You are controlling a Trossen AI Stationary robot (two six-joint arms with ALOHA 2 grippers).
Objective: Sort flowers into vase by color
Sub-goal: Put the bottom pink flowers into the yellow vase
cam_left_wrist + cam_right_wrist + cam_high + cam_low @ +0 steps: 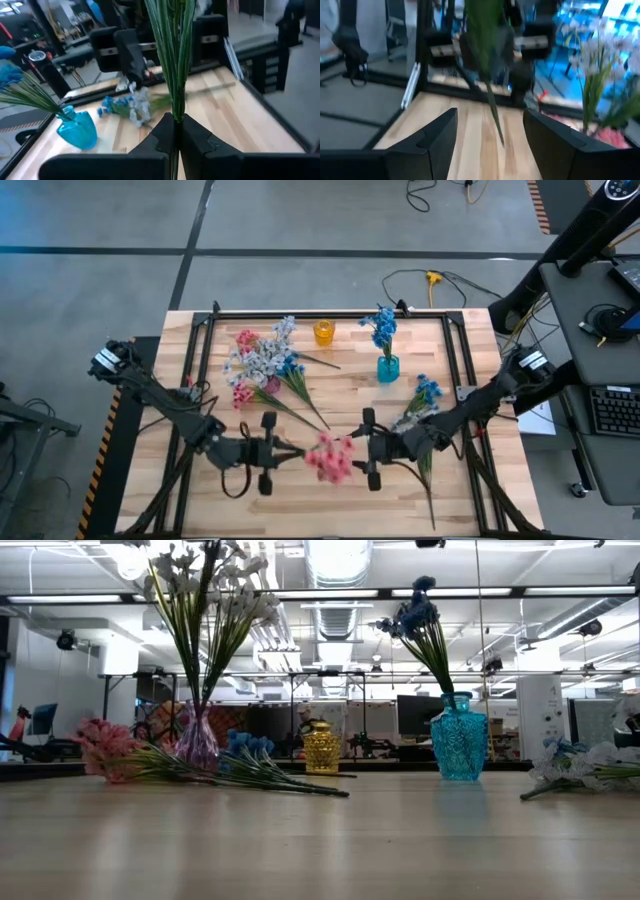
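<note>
A pale wooden worktop fills the foreground, framed by black rails, with grey floor around it and an open office hall with ceiling lights visible behind in the low view. At the near edge the left end effector, fingers pressed together, pinches the green stems of a pink flower sprig whose clustered blossoms hang between the two arms; its wrist view shows the stems rising straight from the closed fingers. Facing it, the right end effector stands spread with nothing gripped, the green stems hanging ahead of its fingers in its own wrist view. Beside the right arm lies a loose blue and white sprig. Farther back, loose pink and blue flowers lie around a purple vase of pale white-lavender sprigs, a vase only the low view makes plain. A small amber vase stands empty, and a turquoise vase holds blue sprigs.
</note>
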